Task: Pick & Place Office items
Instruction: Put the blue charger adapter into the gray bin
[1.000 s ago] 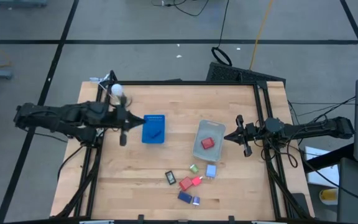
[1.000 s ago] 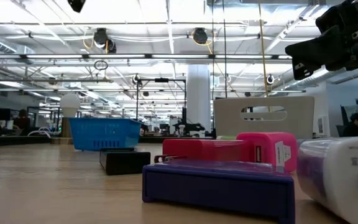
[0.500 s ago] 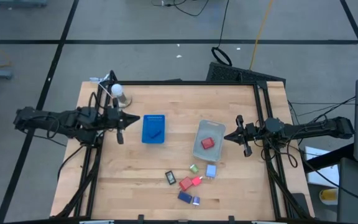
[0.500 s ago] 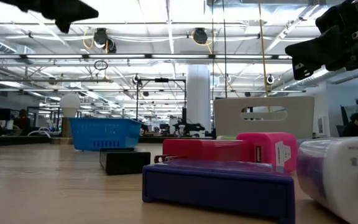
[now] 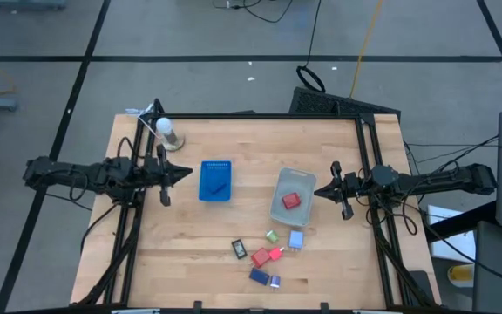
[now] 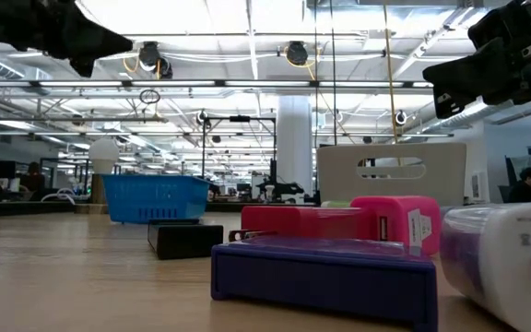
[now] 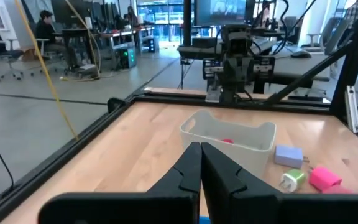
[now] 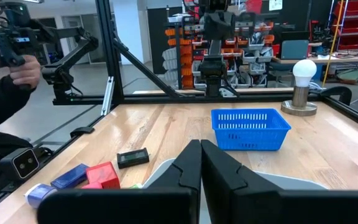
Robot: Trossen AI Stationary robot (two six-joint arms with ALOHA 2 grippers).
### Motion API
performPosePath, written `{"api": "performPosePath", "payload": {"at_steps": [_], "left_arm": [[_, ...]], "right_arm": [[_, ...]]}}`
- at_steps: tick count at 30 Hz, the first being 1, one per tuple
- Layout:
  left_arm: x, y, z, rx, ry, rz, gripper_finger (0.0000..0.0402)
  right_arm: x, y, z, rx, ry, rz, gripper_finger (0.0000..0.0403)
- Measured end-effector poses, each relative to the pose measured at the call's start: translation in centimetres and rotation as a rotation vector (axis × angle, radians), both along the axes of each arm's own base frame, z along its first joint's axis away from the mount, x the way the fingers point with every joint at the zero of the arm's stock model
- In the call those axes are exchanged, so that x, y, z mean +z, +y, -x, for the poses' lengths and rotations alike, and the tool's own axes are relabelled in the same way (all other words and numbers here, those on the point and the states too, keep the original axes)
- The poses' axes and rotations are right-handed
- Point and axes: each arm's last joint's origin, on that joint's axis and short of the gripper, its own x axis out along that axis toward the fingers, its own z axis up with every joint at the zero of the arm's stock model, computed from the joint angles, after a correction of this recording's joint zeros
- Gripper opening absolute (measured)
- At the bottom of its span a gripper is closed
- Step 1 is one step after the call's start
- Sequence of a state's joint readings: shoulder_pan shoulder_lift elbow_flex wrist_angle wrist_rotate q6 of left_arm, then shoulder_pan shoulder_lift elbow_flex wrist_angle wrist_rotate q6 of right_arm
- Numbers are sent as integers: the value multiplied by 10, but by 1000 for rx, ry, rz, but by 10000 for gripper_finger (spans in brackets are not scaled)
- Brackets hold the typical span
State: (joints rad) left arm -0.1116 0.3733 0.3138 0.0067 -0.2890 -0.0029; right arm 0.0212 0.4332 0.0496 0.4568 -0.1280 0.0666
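Observation:
The office items are mostly small plug-in chargers. Several lie loose near the table's front edge: a dark one (image 5: 240,249), a green one (image 5: 271,236), a pale blue one (image 5: 295,240), a red one (image 5: 261,257) and a blue one (image 5: 258,276). Another red one (image 5: 291,201) lies in the clear bin (image 5: 279,212). A dark piece (image 5: 218,185) lies in the blue tray (image 5: 215,166). My left gripper (image 5: 187,174) hovers shut and empty just left of the tray, pointing level at it. My right gripper (image 5: 316,193) waits shut and empty just right of the bin.
A light bulb on a round base (image 5: 165,129) stands at the far left corner, behind my left arm. Black frame rails (image 5: 369,157) run along the table's sides. A person (image 8: 5,106) holding a controller shows beyond the table in the right wrist view.
My left gripper has drawn back from the blue tray toward the table's left edge and has sunk lower, levelling out as it went. The low view shows it coming down into the picture at the upper left. Nothing on the table has moved.

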Motion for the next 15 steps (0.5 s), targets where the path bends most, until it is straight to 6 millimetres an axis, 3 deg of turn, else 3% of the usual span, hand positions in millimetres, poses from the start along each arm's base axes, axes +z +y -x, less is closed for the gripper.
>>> {"api": "performPosePath", "payload": {"at_steps": [15], "left_arm": [[-44, 0, -3, 28, 67, 2, 15]], "right_arm": [[-2, 0, 0, 0, 27, -26, 0]]}}
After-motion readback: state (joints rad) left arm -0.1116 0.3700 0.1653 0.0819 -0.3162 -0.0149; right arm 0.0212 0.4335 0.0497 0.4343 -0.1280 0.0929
